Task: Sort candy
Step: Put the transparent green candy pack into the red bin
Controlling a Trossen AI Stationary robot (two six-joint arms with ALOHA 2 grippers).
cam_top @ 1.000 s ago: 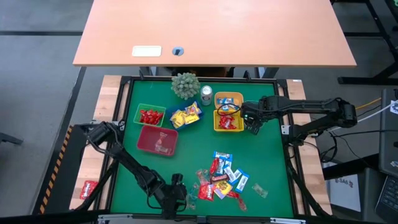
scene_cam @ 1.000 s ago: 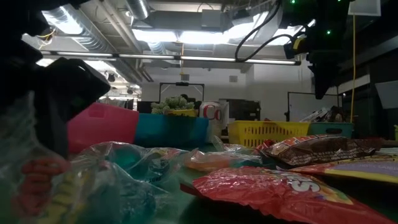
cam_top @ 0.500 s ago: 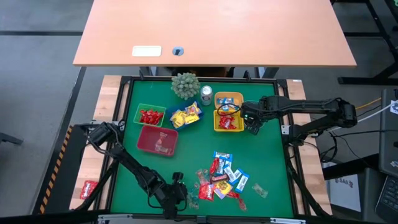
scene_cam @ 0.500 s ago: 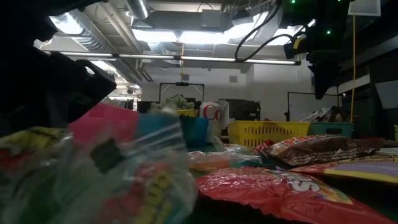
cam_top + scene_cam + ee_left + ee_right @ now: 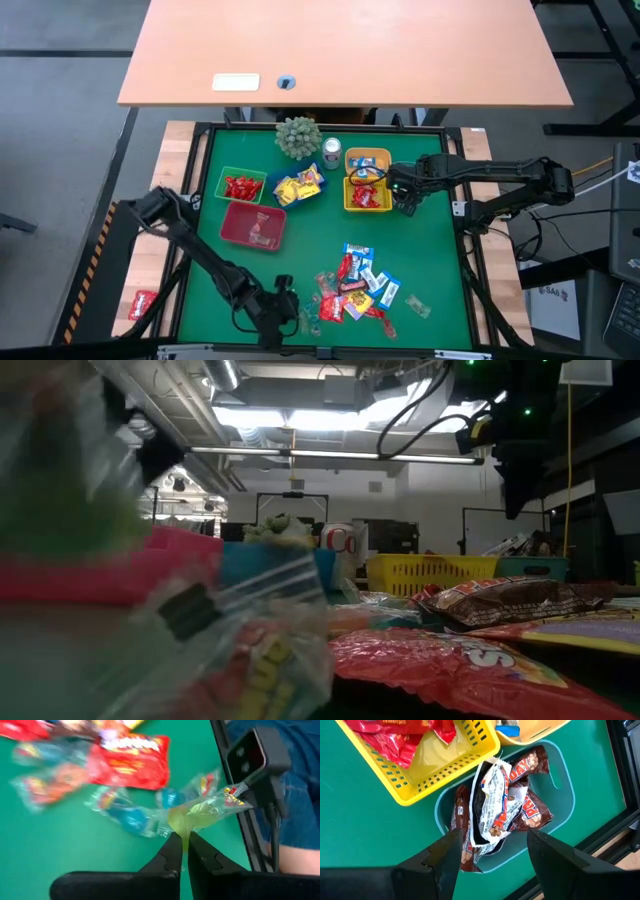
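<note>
The candy (image 5: 358, 288) lies as a loose pile of red, yellow, blue-and-white and clear-wrapped pieces on the green mat near the front edge. My left gripper (image 5: 290, 312) is at the pile's left end, shut on a clear-wrapped green piece (image 5: 200, 812), which also shows in the low view (image 5: 240, 630). A blue clear-wrapped piece (image 5: 125, 816) and a red pack (image 5: 131, 761) lie just beyond it. My right gripper (image 5: 405, 203) hangs open over a teal bin (image 5: 561, 775) of brown-wrapped candy, touching nothing. My left gripper pinches the clear wrapper's edge (image 5: 186, 831) between its two fingertips, slanting down from the near left. The rest of the wrapper spreads out beyond the fingertips and looks raised off the mat.
Along the far side stand a green bin (image 5: 240, 186) with red candy, a blue bin (image 5: 297, 186) with yellow candy, a pink bin (image 5: 252, 225), a yellow basket (image 5: 367, 194), a silver can (image 5: 331, 152) and a small plant (image 5: 298, 137). One red piece (image 5: 142, 303) lies outside the mat's left edge.
My left gripper has taken hold of the clear-wrapped green piece at the pile's left end and risen a little. In the low view the wrapper has come up off the mat and closer to the camera.
</note>
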